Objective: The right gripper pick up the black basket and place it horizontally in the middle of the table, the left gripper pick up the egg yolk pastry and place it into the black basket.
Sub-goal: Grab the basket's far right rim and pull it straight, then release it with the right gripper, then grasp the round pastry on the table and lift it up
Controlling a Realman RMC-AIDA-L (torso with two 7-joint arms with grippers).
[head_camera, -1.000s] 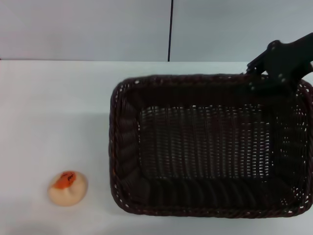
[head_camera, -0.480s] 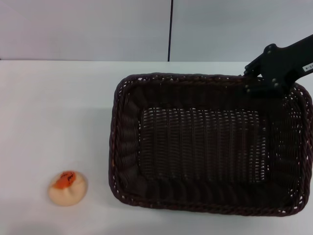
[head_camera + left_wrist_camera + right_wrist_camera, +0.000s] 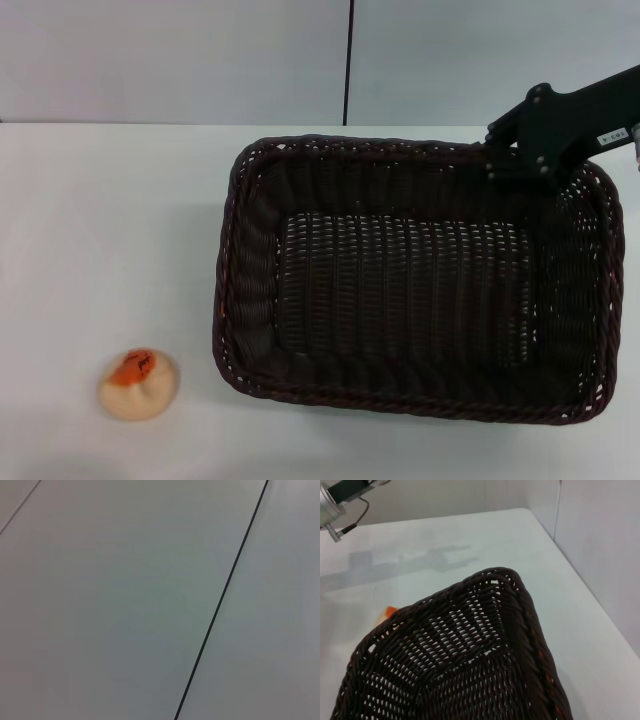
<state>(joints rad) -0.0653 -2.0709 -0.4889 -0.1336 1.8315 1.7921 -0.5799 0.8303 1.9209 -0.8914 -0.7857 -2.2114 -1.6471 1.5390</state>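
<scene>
We saw the right gripper (image 3: pixel 515 160) at the far right corner of the black basket (image 3: pixel 415 280), apparently clamped on its rim, the basket's long axis running sideways, the egg yolk pastry (image 3: pixel 138 383) well left of it.

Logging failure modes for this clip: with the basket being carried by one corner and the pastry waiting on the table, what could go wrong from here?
1. The right tool holds the black basket only at its far right corner, so the basket may swing or slip and land askew.
2. The egg yolk pastry sits just off the basket's near left corner; further leftward travel could knock it.
3. The left tool is out of view, so its approach can't be checked.
</scene>
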